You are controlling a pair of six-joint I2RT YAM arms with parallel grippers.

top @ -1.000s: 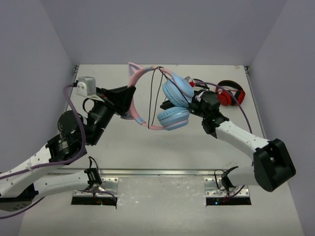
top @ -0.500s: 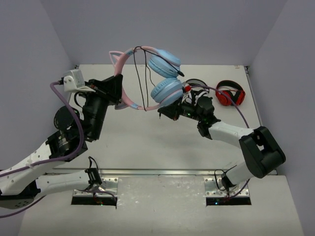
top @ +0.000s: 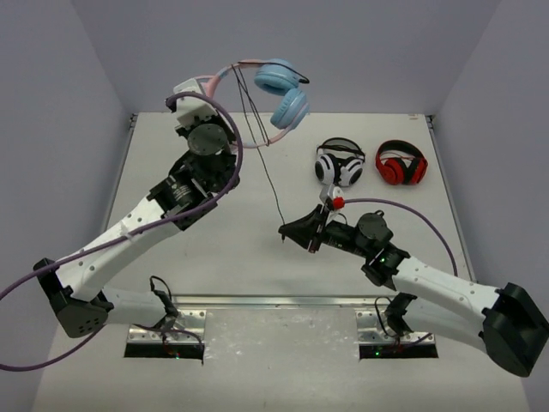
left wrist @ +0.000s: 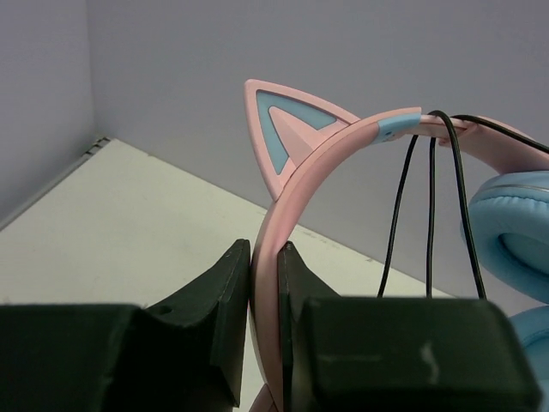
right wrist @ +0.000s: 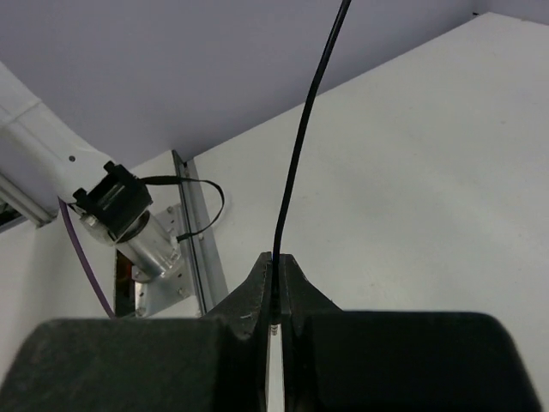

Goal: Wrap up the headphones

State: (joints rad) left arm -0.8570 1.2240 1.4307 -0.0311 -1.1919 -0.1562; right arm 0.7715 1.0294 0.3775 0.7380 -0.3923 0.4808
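The headphones (top: 279, 90) have a pink cat-eared headband (left wrist: 300, 163) and light blue ear cups (left wrist: 515, 223). They are held high in the air at the back of the table. My left gripper (top: 208, 112) is shut on the headband (top: 225, 75). The thin black cable (top: 268, 176) loops over the headband and runs taut down to my right gripper (top: 284, 231), which is shut on the cable's plug end (right wrist: 276, 283) well above the table's middle. Several cable strands hang from the band in the left wrist view (left wrist: 431, 206).
A white-and-black pair of headphones (top: 339, 163) and a red-and-black pair (top: 401, 163) lie at the back right of the table (top: 214, 249). Grey walls close in the left, back and right. A metal rail (top: 274, 300) runs along the near edge.
My left arm has carried the headphones toward the back. My right gripper has pulled the cable end down toward the near middle, drawing the cable taut.
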